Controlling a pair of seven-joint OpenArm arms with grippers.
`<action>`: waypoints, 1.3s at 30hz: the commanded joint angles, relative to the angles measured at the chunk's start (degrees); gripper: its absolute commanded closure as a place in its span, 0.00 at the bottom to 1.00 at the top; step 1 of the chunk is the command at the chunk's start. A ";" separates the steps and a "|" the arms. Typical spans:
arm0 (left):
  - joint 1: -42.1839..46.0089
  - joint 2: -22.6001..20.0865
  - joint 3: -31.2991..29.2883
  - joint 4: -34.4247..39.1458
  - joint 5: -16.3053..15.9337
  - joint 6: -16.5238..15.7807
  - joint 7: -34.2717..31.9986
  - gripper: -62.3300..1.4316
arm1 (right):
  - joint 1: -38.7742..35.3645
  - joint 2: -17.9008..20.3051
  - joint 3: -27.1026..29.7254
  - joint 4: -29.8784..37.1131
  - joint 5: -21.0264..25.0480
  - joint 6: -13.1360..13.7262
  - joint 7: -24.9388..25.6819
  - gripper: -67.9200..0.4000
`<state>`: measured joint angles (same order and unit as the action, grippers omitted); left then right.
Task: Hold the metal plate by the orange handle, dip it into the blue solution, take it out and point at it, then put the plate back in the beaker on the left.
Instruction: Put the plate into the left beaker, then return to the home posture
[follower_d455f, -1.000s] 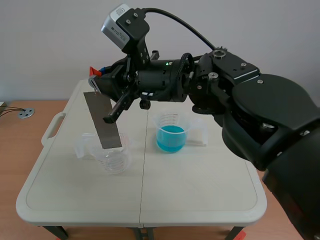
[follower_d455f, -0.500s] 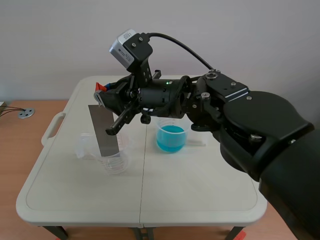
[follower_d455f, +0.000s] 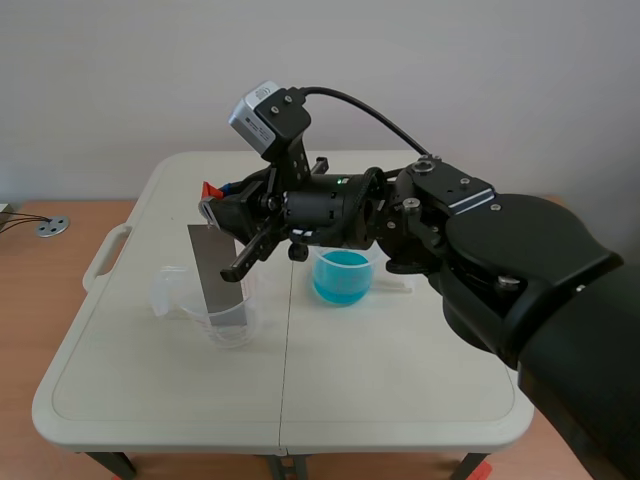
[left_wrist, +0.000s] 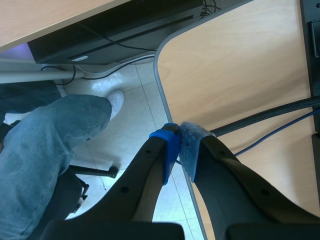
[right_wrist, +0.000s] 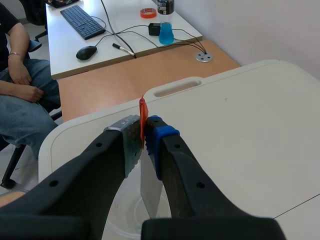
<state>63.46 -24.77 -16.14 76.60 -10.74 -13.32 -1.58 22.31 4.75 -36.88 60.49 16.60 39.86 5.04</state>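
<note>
The plate (follower_d455f: 217, 280) hangs near-upright below the right gripper (follower_d455f: 222, 207), which clamps its handle (follower_d455f: 211, 190). The plate's lower end sits inside the left beaker (follower_d455f: 228, 318). The left gripper (left_wrist: 177, 150) is closed on nothing, away from the beakers.

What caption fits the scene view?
Right gripper holds the plate by its orange handle, lower end inside the left beaker, beside the blue solution.

The right gripper (right_wrist: 144, 134) pinches an orange handle (right_wrist: 142, 116), its metal plate (right_wrist: 150, 187) hanging into a clear beaker (right_wrist: 119, 217).
</note>
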 joint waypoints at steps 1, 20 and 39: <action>0.15 0.13 0.11 0.28 -0.22 0.07 -0.31 0.93 | 1.14 -0.61 0.04 -0.28 1.01 0.00 1.79 0.97; 0.15 0.13 0.11 0.28 -0.22 0.07 -0.33 0.93 | 1.18 -0.46 0.07 -1.20 0.48 0.00 1.70 0.97; 0.17 0.13 0.11 0.28 0.17 0.07 -0.13 0.65 | 1.20 -0.46 0.24 -1.20 0.57 -4.24 1.18 0.36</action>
<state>63.46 -24.77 -16.14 76.60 -10.57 -13.32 -1.58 22.31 4.73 -36.88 59.13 16.51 35.73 5.52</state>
